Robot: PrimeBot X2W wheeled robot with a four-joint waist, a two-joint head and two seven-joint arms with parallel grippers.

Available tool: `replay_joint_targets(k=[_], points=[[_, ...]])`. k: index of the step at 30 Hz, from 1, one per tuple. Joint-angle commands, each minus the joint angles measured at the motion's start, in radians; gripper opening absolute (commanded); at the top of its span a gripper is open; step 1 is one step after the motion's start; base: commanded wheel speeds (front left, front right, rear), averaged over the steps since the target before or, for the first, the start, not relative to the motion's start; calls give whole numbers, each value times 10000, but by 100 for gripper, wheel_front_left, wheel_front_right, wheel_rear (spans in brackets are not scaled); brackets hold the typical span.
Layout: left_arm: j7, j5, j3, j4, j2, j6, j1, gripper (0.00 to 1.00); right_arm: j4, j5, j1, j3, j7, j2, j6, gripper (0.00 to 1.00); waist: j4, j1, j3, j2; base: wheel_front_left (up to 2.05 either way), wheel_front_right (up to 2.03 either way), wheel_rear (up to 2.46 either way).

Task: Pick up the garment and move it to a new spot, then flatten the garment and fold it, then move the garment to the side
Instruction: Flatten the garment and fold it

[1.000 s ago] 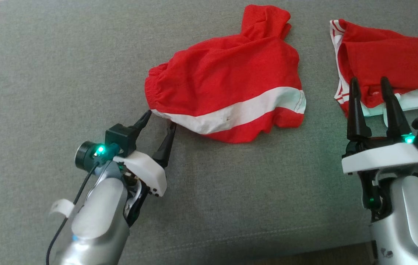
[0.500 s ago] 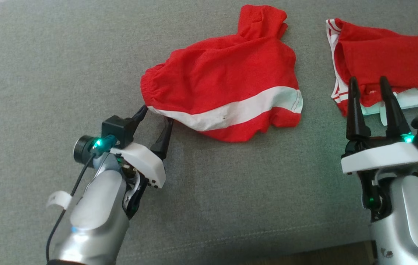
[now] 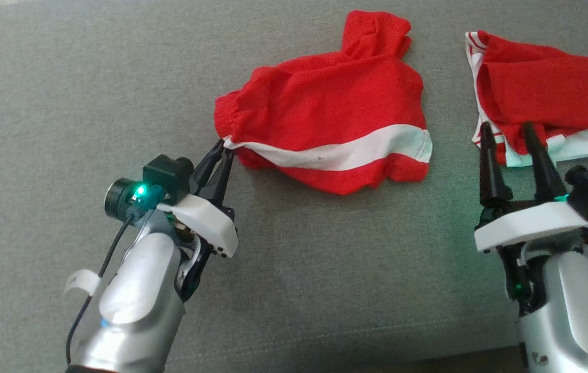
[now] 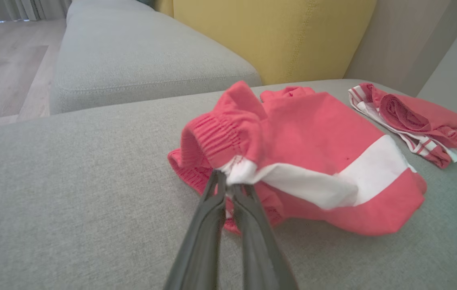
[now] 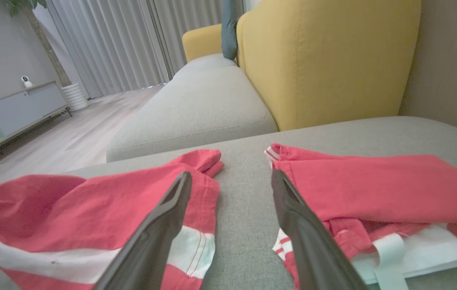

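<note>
A red garment (image 3: 325, 109) with a white stripe lies crumpled on the grey cushion (image 3: 66, 103), and it also appears in the left wrist view (image 4: 313, 145) and the right wrist view (image 5: 91, 201). My left gripper (image 3: 224, 147) is shut on the garment's near-left corner, pinching the white stripe's end beside the elastic waistband (image 4: 220, 137); the pinch (image 4: 228, 183) is plain in the wrist view, with that corner lifted a little. My right gripper (image 3: 503, 132) stands open above the cushion between the two red garments (image 5: 232, 177), nothing between its fingers.
A second red and white garment (image 3: 542, 93) lies folded at the right (image 5: 373, 185), partly behind my right fingers. A yellow backrest (image 5: 325, 56) rises behind the cushion. Another grey seat (image 4: 139, 60) adjoins on the far side, with wooden floor (image 4: 3, 60) beyond.
My left gripper has shut on the garment's corner and the cloth there has bunched up and lifted. The right gripper stays open; the picture has shifted slightly.
</note>
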Motion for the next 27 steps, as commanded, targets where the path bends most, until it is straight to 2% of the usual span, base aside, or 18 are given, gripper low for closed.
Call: replay_joint_targets(k=[1, 13, 27], points=[[-123, 108, 341, -459, 174, 49, -86, 0, -133, -80, 15, 255, 112, 3, -7, 100, 96, 0, -38, 0, 0, 0, 0], [-123, 557, 202, -1422, 263, 293, 399, 0, 2498, 290, -929, 574, 819, 3, -7, 100, 689, 0, 7, 0, 0, 0, 0], [-124, 655, 38, -1502, 222, 322, 385, 0, 4718, 1097, -2481, 1125, 290, 3, -7, 100, 886, 0, 115, 0, 0, 0, 0]])
